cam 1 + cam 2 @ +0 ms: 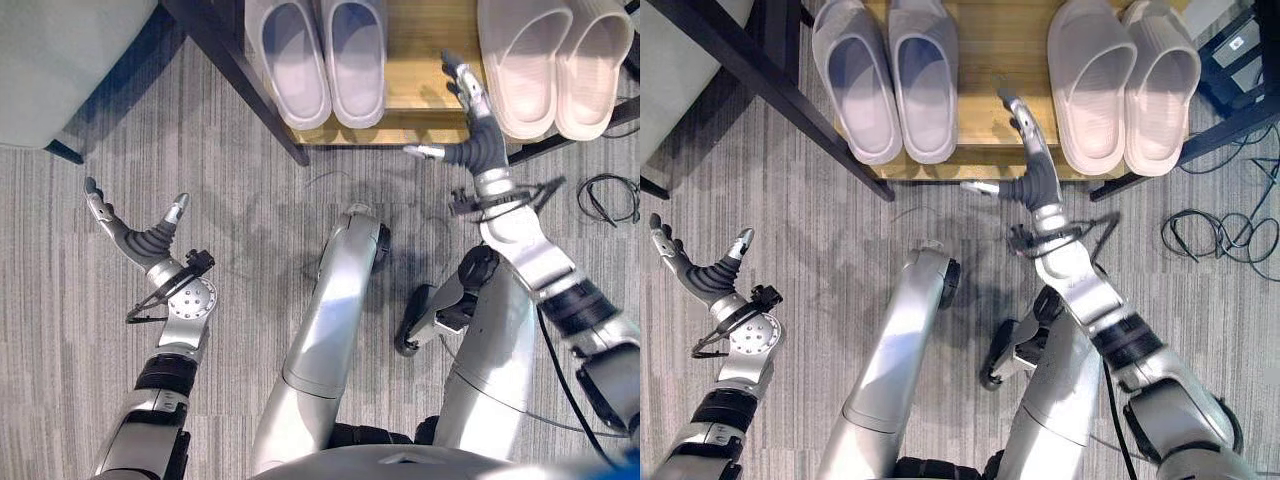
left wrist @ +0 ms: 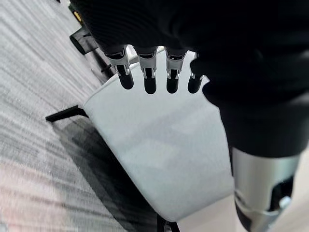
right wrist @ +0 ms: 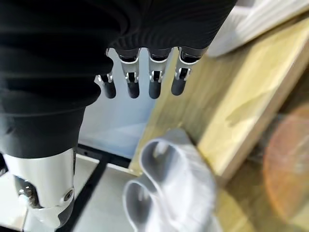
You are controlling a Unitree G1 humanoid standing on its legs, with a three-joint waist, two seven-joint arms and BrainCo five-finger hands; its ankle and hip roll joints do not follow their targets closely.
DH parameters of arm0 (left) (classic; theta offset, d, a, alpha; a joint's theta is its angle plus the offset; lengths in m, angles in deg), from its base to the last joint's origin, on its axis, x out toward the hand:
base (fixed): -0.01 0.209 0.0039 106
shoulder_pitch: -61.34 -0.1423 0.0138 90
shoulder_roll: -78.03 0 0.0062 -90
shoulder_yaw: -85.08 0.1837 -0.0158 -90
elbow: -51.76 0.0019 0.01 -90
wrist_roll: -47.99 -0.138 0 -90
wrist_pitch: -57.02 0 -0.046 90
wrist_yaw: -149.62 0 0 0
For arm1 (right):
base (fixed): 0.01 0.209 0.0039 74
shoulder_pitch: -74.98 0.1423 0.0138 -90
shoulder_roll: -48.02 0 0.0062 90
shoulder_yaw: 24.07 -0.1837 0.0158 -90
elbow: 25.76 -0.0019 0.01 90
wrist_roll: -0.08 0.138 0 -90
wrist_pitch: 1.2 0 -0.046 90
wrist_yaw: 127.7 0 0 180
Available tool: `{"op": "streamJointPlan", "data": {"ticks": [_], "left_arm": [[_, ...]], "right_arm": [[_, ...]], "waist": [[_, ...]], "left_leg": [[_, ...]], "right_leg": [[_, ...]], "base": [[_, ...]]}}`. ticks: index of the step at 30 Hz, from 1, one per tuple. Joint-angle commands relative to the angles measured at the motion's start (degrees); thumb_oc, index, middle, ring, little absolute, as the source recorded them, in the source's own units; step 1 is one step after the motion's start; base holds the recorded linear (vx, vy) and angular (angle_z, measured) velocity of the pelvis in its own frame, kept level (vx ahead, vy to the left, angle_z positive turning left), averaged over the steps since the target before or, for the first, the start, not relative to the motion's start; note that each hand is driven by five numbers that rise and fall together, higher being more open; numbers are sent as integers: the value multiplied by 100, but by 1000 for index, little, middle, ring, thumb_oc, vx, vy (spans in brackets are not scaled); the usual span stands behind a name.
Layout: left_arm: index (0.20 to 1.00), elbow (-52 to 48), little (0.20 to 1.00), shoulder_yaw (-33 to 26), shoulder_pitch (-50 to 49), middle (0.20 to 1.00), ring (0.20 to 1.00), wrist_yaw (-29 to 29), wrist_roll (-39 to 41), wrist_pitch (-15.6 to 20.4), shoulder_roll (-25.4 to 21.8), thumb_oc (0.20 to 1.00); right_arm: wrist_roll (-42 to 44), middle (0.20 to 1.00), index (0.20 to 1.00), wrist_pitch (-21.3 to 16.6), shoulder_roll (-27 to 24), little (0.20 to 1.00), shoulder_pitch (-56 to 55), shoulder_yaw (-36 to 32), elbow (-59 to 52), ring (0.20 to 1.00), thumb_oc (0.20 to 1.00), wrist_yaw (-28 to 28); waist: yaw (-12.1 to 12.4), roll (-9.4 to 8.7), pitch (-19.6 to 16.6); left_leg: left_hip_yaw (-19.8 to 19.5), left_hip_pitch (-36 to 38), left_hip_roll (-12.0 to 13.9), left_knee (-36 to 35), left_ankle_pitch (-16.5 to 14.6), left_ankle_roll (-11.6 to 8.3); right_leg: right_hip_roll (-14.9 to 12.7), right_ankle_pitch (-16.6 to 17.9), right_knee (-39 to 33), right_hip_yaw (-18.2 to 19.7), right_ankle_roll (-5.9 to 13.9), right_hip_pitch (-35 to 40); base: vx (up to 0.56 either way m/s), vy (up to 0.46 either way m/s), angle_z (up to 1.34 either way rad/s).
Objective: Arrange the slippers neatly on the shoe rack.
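Two pairs of slippers sit on my shoe rack [image 1: 420,60], a pale wooden shelf with a dark frame across the top of the frame. The grey pair [image 1: 318,60] lies at upper centre, the two slippers side by side and touching, open heels toward me, toes pointing away; they are smooth moulded slides with a lilac-grey tint and a broad closed strap. The pink pair [image 1: 555,65] lies at upper right, also side by side and touching, the same way round, pale cream-pink with fine ribs along the straps; their heels reach the front edge of the shelf. A bare strip of wood lies between the two pairs.

My right hand [image 1: 470,115] is raised at upper right of centre, over the front edge of the rack in that bare strip, just beside the pink pair. Its fingers are straight and its thumb is spread out to the side; it holds nothing.

My left hand [image 1: 135,230] hangs over the grey carpet [image 1: 250,210] at middle left, well apart from the rack, fingers straight and thumb spread, empty. A pale grey seat [image 1: 60,60] fills the upper left corner
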Motion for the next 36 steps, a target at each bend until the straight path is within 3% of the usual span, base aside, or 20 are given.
{"op": "streamJointPlan", "data": {"ticks": [1, 4, 5, 6, 7, 8, 9, 12, 14, 19, 20, 24, 28, 30, 31, 32, 33, 34, 35, 36], "left_arm": [[1000, -372, 1000, -207, -298, 1000, 1000, 129, -288, 66, -128, 1000], [1000, -297, 1000, -115, -397, 1000, 1000, 284, -491, 117, 95, 1000], [1000, -556, 1000, -87, -252, 1000, 1000, 398, -621, -240, 200, 1000], [1000, -578, 1000, -69, -262, 1000, 1000, 402, -630, -258, 207, 1000], [1000, -1892, 1000, -331, -1191, 1000, 1000, 409, -1433, -804, -94, 1000], [1000, -1463, 1000, -279, -1586, 1000, 1000, 214, -854, -279, 462, 1000], [1000, -1135, 1000, -173, -832, 1000, 1000, 492, -957, -399, 438, 1000], [1000, -999, 1000, -268, -1008, 1000, 1000, 593, -1118, -372, 540, 1000], [1000, -745, 1000, -220, -823, 1000, 1000, 643, -1022, -351, 566, 1000], [1000, 199, 1000, -215, -978, 1000, 1000, 382, -450, -497, 645, 1000], [1000, 924, 1000, -47, -901, 1000, 1000, 127, -185, -577, 676, 1000], [1000, 1792, 1000, 116, -924, 1000, 1000, -87, -50, -643, 810, 1000], [1000, 2724, 1000, 12, -1346, 1000, 1000, -701, 530, -670, 1044, 1000], [1000, 3176, 1000, 208, -1377, 1000, 1000, -1235, 678, -710, 1276, 1000], [1000, 3181, 1000, 207, -1379, 1000, 1000, -1239, 682, -706, 1275, 1000], [1000, 3367, 1000, 308, -1415, 1000, 1000, -1445, 725, -736, 1355, 1000], [1000, 3519, 1000, 393, -1409, 1000, 1000, -1855, 913, -773, 1505, 1000], [1000, 3738, 1000, 636, -1440, 1000, 1000, -2965, 1516, -961, 1768, 1000], [1000, 3740, 1000, 637, -1441, 1000, 1000, -2969, 1520, -960, 1767, 1000], [1000, 3916, 1000, 820, -1440, 1000, 1000, -3743, 2043, -1093, 1964, 1000]], "right_arm": [[-687, 1000, 1000, -222, 231, 1000, -179, -711, -438, 1000, 1000, 517], [-1047, 1000, 1000, -128, 317, 1000, -986, -1246, -604, 1000, 1000, 925], [-1080, 1000, 1000, -95, 258, 1000, -1357, -1626, -958, 1000, 1000, 1029], [-1077, 1000, 1000, -76, 253, 1000, -1403, -1657, -1002, 1000, 1000, 1016], [-1256, 1000, 1000, -59, 269, 1000, -2022, -2153, -1073, 1000, 1000, 1381], [-1286, 1000, 1000, -275, 558, 1000, -2083, -2222, -931, 1000, 1000, 1599], [-1173, 1000, 1000, -116, 545, 1000, -2027, -2290, -1067, 1000, 1000, 1560], [-1080, 1000, 1000, -348, 813, 1000, -2574, -2639, -682, 1000, 1000, 1881], [-963, 1000, 1000, -509, 1093, 1000, -2260, -2593, 400, 1000, 1000, 2361], [-118, 1000, 1000, -287, 1550, 1000, -1991, -2837, 2445, 1000, 1000, 2660], [804, 1000, 1000, -471, 1796, 1000, -1786, -3041, 3624, 1000, 1000, 2514], [1131, 1000, 1000, -364, 1862, 1000, -1662, -3068, 4998, 1000, 1000, 2341], [1579, 1000, 1000, -219, 2199, 1000, -2198, -2968, 6055, 1000, 1000, 1751], [713, 1000, 1000, 212, 2384, 1000, -2538, -2332, 6598, 1000, 1000, 1525], [709, 1000, 1000, 214, 2385, 1000, -2544, -2330, 6594, 1000, 1000, 1528], [406, 1000, 1000, 311, 2408, 1000, -2656, -2118, 6637, 1000, 1000, 1443], [316, 1000, 1000, 366, 2503, 1000, -2778, -1990, 6724, 1000, 1000, 1265], [510, 1000, 1000, 427, 2625, 1000, -3083, -2009, 6815, 1000, 1000, 692], [511, 1000, 1000, 427, 2624, 1000, -3085, -2009, 6814, 1000, 1000, 691], [667, 1000, 1000, 553, 2722, 1000, -3259, -1991, 7011, 1000, 1000, 284]], "waist": [[93, -361, -89], [12, -459, -89], [-88, -520, -89], [-73, -514, -89], [-46, -422, -89], [-34, -423, -89], [-137, -504, -89], [-217, -514, -95], [-294, -501, -395], [-365, -430, -1427], [-370, -419, -1639], [-257, -401, -1703], [-122, -386, -1985], [-90, -398, -2160], [-95, -388, -2135], [-120, -392, -2237], [-142, -385, -2284], [-263, -318, -2599], [-262, -314, -2581], [-367, -222, -2770]], "left_leg": [[-1257, 553, -266, 355, -682, -37], [-1228, 553, -262, 494, -714, -45], [-1203, 553, -239, 528, -729, -21], [-1198, 553, -239, 532, -728, -20], [-1160, 553, -248, 497, -732, 19], [-1134, 553, -248, 454, -697, -9], [-1107, 553, -216, 361, -654, 1], [-1004, 553, -120, -120, -489, 32], [-905, 553, 87, -955, -189, 80], [-880, 558, 416, -2132, 418, 102], [-820, 1014, 628, -2698, 535, 131], [-747, 2408, 861, -4079, 838, 113], [-781, 4592, 989, -6305, 1431, 99], [-895, 5715, 1079, -7625, 1795, 99], [-905, 5768, 1087, -7667, 1814, 95], [-960, 6088, 1089, -8202, 2213, 31], [-945, 6464, 1114, -8659, 2310, -6], [-905, 7379, 1126, -9905, 2604, -99], [-906, 7412, 1132, -9926, 2612, -100], [-833, 7897, 1124, -10582, 2866, -132]], "right_leg": [[80, 1182, 304, 1142, -170, 55], [111, 1206, 392, 1186, -117, 73], [125, 1223, 423, 1217, -130, 76], [125, 1221, 429, 1224, -129, 75], [96, 1229, 402, 1240, -141, 95], [85, 1252, 349, 1207, -126, 97], [117, 1310, 258, 1250, -90, 128], [-27, 1449, -277, 1230, -22, 226], [-191, 1567, -1098, 1070, 32, 312], [-438, 1786, -2422, 544, 149, 381], [-474, 1862, -3051, 319, 175, 800], [-397, 2063, -4520, 8, 194, 2056], [-44, 2509, -6994, -531, 298, 4169], [197, 2927, -8243, -924, 439, 5298], [207, 2946, -8288, -942, 435, 5358], [243, 3282, -8882, -1100, 442, 5729], [328, 3404, -9292, -1151, 472, 6054], [516, 3807, -10374, -1247, 588, 6767], [522, 3815, -10395, -1250, 587, 6800], [645, 4061, -10992, -1220, 664, 7157]], "base": [[12, 5, -5], [0, 0, 0], [0, 0, 0], [-21, -4, -3], [-23, 6, -12], [-43, 11, -11], [-38, 23, 4], [-72, 46, 24], [-88, 74, -10], [-14, 118, 13], [-2, 84, 13], [17, -12, 4], [163, -91, 5], [248, -100, 8], [153, -68, 16], [71, -42, 8], [263, -92, 14], [253, -82, -1], [299, -60, 0], [159, 4, -15]]}}
